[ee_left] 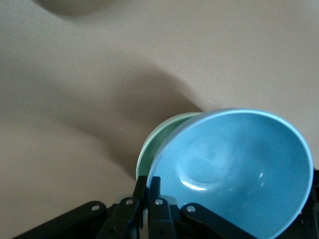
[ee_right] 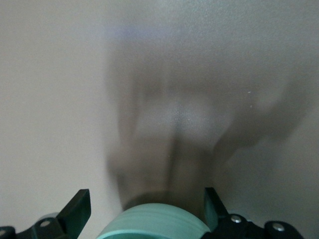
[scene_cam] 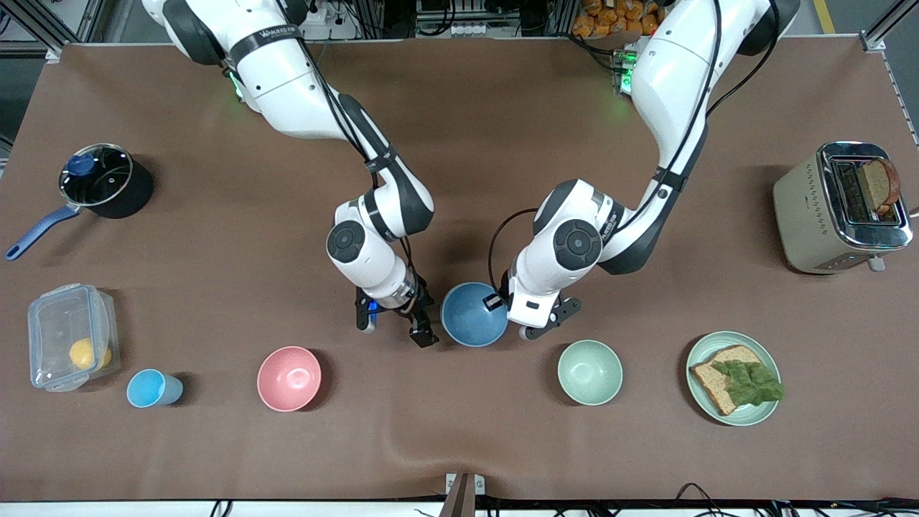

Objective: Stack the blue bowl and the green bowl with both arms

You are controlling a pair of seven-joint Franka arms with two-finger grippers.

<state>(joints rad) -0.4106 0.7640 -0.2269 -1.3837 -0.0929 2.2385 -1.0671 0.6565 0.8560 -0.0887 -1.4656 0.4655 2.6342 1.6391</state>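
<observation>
The blue bowl [scene_cam: 472, 316] is near the table's middle. My left gripper [scene_cam: 500, 302] is shut on its rim, and the rim passes between the fingers [ee_left: 142, 195] in the left wrist view. There the blue bowl [ee_left: 239, 169] lies tilted over the green bowl [ee_left: 149, 157], of which only an edge shows. The blue bowl hides the green bowl in the front view. My right gripper [scene_cam: 396, 328] is open beside the bowls, toward the right arm's end. A green rounded wall [ee_right: 154, 224] shows low between its fingers [ee_right: 79, 209].
A paler green bowl [scene_cam: 590, 371] and a pink bowl [scene_cam: 288, 378] stand nearer the camera. A light-blue cup [scene_cam: 152, 388], a plastic box [scene_cam: 70, 336] and a pot [scene_cam: 104, 179] are at the right arm's end. A green plate with bread [scene_cam: 734, 378] and a toaster [scene_cam: 840, 208] are at the left arm's end.
</observation>
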